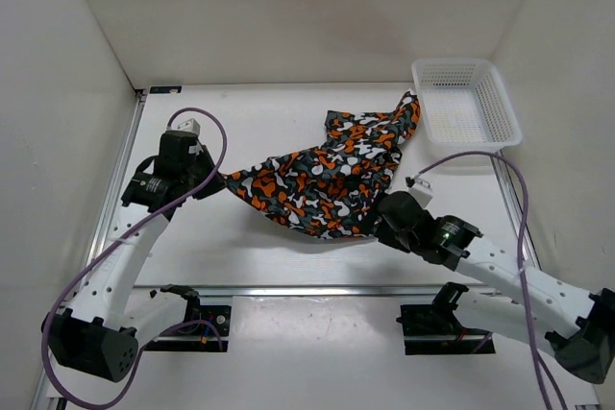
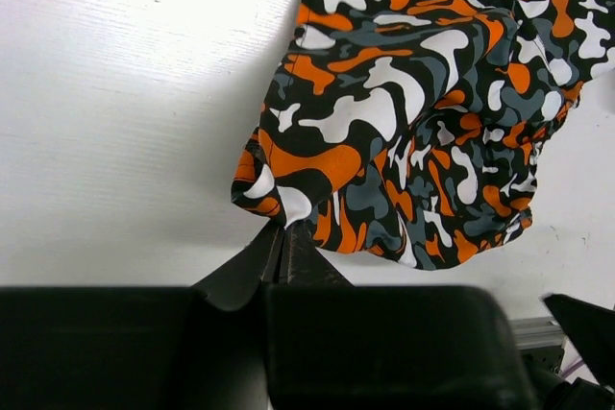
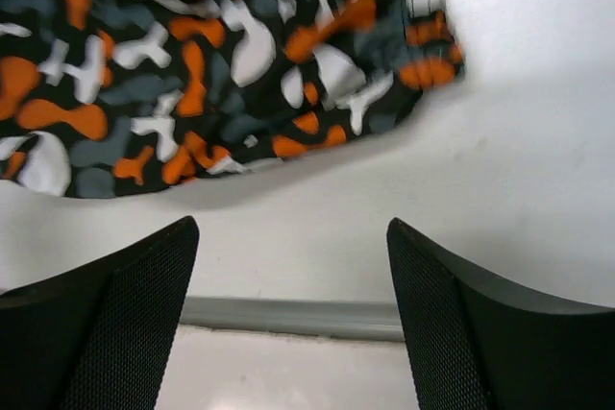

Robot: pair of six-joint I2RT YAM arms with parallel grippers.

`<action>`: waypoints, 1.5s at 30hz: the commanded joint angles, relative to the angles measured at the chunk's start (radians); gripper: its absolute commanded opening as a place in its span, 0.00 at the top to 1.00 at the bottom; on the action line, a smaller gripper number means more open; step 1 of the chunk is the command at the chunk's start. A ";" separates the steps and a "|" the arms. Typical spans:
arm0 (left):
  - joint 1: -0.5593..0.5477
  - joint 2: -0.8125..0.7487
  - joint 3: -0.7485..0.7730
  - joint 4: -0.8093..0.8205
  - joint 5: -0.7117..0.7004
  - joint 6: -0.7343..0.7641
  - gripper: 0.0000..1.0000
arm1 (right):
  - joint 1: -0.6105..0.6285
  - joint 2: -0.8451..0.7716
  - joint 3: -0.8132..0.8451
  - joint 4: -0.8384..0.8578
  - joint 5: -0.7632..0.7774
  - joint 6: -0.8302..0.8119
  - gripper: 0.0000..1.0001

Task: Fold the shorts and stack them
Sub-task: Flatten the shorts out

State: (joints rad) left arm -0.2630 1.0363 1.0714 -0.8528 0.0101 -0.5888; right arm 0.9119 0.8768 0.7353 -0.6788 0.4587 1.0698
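The camouflage shorts (image 1: 327, 175) lie bunched in the middle of the table, one end reaching up toward the basket. My left gripper (image 1: 217, 180) is shut on the shorts' left corner, which is stretched out toward it. In the left wrist view the closed fingertips (image 2: 282, 229) pinch the fabric's lower corner (image 2: 274, 194), and the rest of the shorts (image 2: 423, 112) hangs away to the right. My right gripper (image 1: 381, 222) is at the shorts' near right edge. In the right wrist view it (image 3: 293, 229) is open and empty above bare table, with the shorts (image 3: 192, 64) just beyond its fingers.
A white mesh basket (image 1: 500, 108) stands at the back right, close to the shorts' far end. A metal rail (image 1: 288, 289) runs along the table's near edge. White walls enclose the left, back and right. A purple cable (image 1: 500, 165) loops off the right arm.
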 commanded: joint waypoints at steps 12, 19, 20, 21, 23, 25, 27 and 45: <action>0.007 -0.028 -0.019 0.001 -0.009 -0.008 0.90 | -0.513 0.065 -0.254 0.374 -0.581 0.226 0.30; 0.007 -0.028 -0.028 0.001 -0.009 0.001 0.90 | -0.603 0.200 -0.245 0.450 -0.640 0.220 0.49; 0.007 -0.028 -0.028 0.001 -0.009 0.001 0.90 | -0.617 0.226 -0.235 0.450 -0.649 0.208 0.51; 0.007 -0.028 -0.028 0.001 -0.009 0.001 0.90 | -0.617 0.237 -0.226 0.450 -0.649 0.208 0.52; 0.007 -0.028 -0.028 0.001 -0.009 0.001 0.90 | -0.617 0.263 -0.202 0.441 -0.649 0.197 0.52; 0.007 -0.028 -0.028 0.001 -0.009 0.001 0.90 | -0.617 0.298 -0.189 0.441 -0.649 0.187 0.52; 0.007 -0.028 -0.028 0.001 -0.009 0.001 0.90 | -0.627 0.332 -0.177 0.432 -0.649 0.186 0.52; 0.007 -0.019 -0.018 0.001 -0.036 0.001 0.90 | -0.617 0.340 -0.131 0.380 -0.574 0.115 1.00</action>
State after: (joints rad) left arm -0.2630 1.0355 1.0527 -0.8577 -0.0051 -0.5915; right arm 0.2901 1.2766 0.5297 -0.2440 -0.1596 1.2335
